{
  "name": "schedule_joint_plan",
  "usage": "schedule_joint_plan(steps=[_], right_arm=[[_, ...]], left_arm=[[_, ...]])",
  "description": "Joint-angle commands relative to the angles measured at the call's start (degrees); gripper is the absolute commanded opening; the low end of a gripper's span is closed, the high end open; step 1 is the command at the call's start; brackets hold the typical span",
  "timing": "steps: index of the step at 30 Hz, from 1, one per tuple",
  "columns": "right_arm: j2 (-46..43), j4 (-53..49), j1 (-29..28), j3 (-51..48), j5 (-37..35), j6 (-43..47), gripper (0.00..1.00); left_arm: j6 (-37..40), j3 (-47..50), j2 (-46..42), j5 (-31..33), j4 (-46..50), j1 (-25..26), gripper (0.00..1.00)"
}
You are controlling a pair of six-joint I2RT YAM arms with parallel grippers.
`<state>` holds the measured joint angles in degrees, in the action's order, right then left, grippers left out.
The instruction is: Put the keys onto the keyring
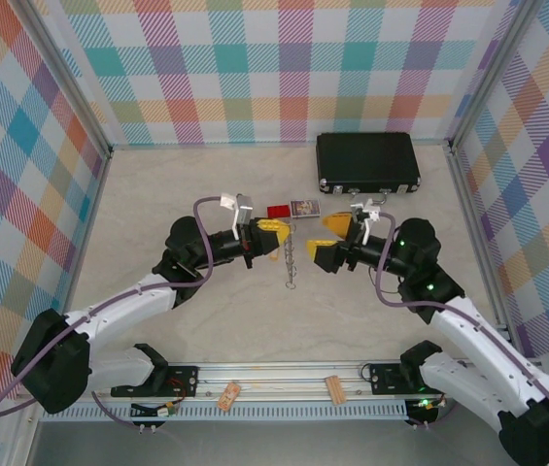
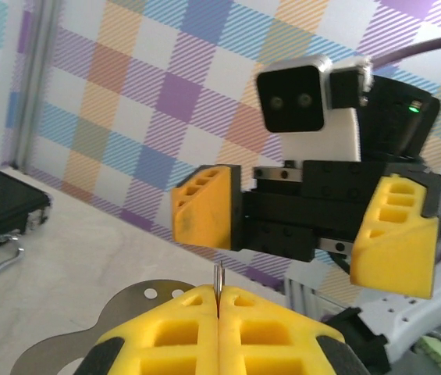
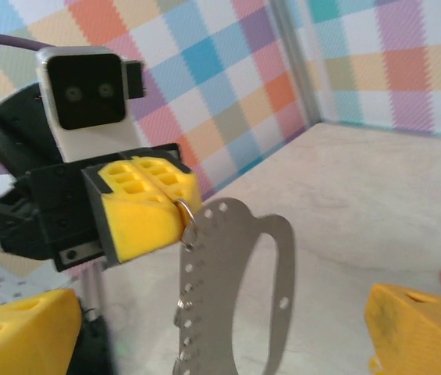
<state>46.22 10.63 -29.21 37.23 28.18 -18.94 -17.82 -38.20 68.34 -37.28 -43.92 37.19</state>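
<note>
- While the pale tabletop (image 1: 206,320) lies bare toward the near rail, a black hard case (image 1: 367,163) sits by the back wall.
- Right gripper (image 1: 327,241): yellow jaws spread wide, holding nothing.
- Left gripper (image 1: 276,236): jaws pinched on the grey perforated metal oval keyring (image 3: 208,266), which dangles between both grippers.
- Small patterned card (image 1: 303,207): print too small to read.

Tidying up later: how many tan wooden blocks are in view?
2, both on the near rail: one block left of centre, a second block right of centre. Others may be hidden.
</note>
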Motion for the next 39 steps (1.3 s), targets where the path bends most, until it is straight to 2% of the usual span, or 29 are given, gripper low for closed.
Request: schedule_joint_plan(steps=[1, 6, 10, 19, 27, 39], right_arm=[[-2.54, -3.3, 0.02, -2.35, -8.37, 1.8, 0.98], [-3.72, -4.15, -0.02, -3.56, -10.17, 1.81, 0.99], [-3.07, -4.15, 0.0, -3.59, -10.41, 1.37, 0.99], [-1.57, -4.14, -0.05, -3.52, -10.83, 0.39, 0.99], [-1.22, -4.49, 0.04, -3.52, -11.13, 0.13, 0.99], [0.45, -4.33, 0.01, -3.26, -11.45, 0.28, 0.99]], left_arm=[[7.93, 1.02, -2.76, 7.28, 2.86, 1.37, 0.0], [17.76, 2.54, -5.04, 21.92, 5.81, 5.27, 0.0], [22.25, 3.32, -5.68, 30.6, 5.69, 7.33, 0.0], [25.44, 2.51, -5.96, 41.63, 9.31, 9.58, 0.0], [26.84, 1.29, -5.71, 47.91, 12.32, 10.45, 0.0], [27.09, 1.38, -5.53, 49.58, 13.41, 10.78, 0.0]])
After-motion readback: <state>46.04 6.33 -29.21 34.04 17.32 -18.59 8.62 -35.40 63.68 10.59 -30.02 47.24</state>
